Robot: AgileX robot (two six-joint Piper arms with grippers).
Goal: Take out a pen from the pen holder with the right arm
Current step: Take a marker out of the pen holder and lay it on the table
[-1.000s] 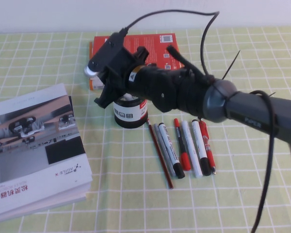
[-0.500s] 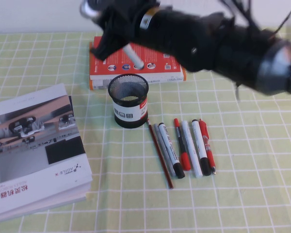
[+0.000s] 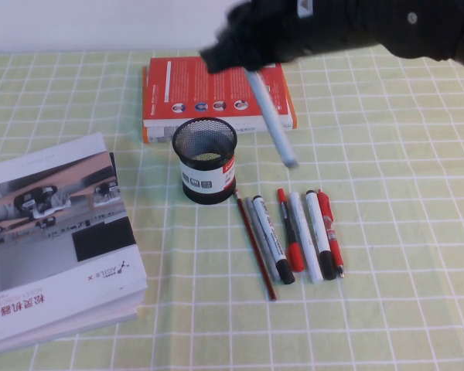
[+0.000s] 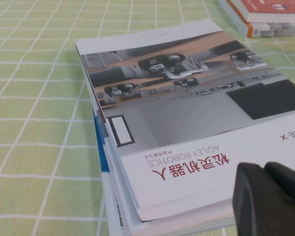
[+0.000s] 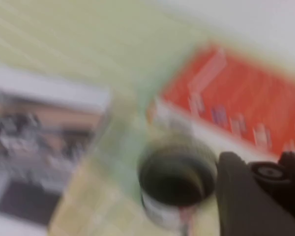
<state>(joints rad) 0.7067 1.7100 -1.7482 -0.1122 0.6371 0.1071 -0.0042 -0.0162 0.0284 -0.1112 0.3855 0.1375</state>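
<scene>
The black mesh pen holder (image 3: 205,158) stands mid-table; it also shows in the right wrist view as the pen holder (image 5: 177,179). High above and behind it, my right gripper (image 3: 247,48) is shut on a grey-white pen (image 3: 272,124). The pen hangs slanted in the air, its lower tip to the right of the holder's rim. Its cap end (image 5: 269,171) sits between the right fingers. My left gripper (image 4: 263,173) hovers shut at a corner of the booklet stack (image 4: 187,113), holding nothing.
Several pens and a pencil (image 3: 294,232) lie side by side on the green checked cloth, just right of the holder. A red book (image 3: 216,89) lies behind the holder. The booklet stack (image 3: 54,239) fills the left side.
My right arm has risen from the holder and swung right, drawing the grey-white pen fully out; the pen now hangs clear of the rim.
</scene>
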